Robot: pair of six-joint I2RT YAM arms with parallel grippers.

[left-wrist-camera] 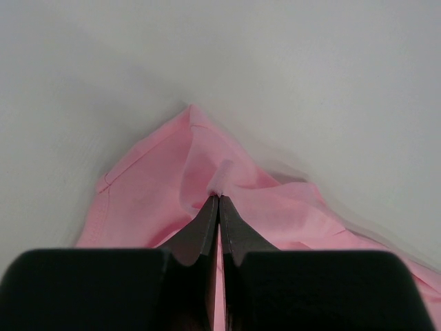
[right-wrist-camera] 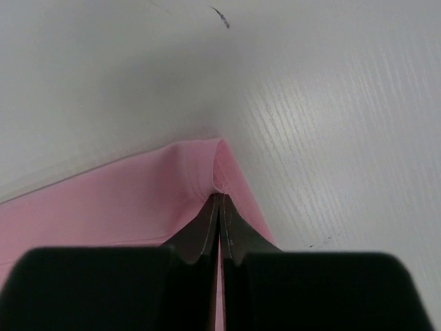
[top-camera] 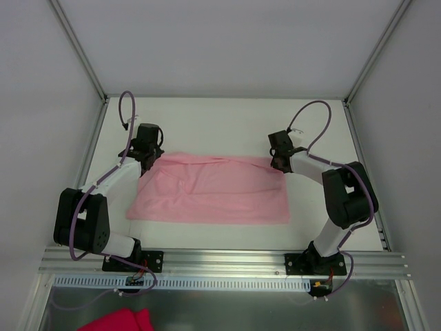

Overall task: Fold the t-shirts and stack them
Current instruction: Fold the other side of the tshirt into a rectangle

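A white table (top-camera: 227,124) is seen inside a frame of grey metal posts (top-camera: 79,52), with pale walls around it. A ridged metal rail (top-camera: 227,262) runs along the table's near edge, and both arms are bolted to it. Below that near edge, toward the left, a deep magenta cloth (top-camera: 117,321) is partly in view. Purple cables (top-camera: 125,110) loop above the table from each arm. A small dark mark (right-wrist-camera: 220,17) is picked out on the table's surface in the right wrist view. Nothing is seen lying on or beside the garment other than the arms themselves.

The t-shirt (top-camera: 213,193) is laid out across the middle of the table. It is pale pink, plain and thin, with soft creases running across its left half and a smoother right half. Its near edge lies fairly straight, parallel to the table's near edge. A stitched hem is shown at the corner in the left wrist view.

The left gripper (left-wrist-camera: 218,198) is seen at the corner of the fabric toward the table's far left, its jaws pressed together with a small ridge of pink cloth pinched between them. The right gripper (right-wrist-camera: 220,196) is at the corner toward the table's far right, its jaws likewise closed tight on a fold of the hem.
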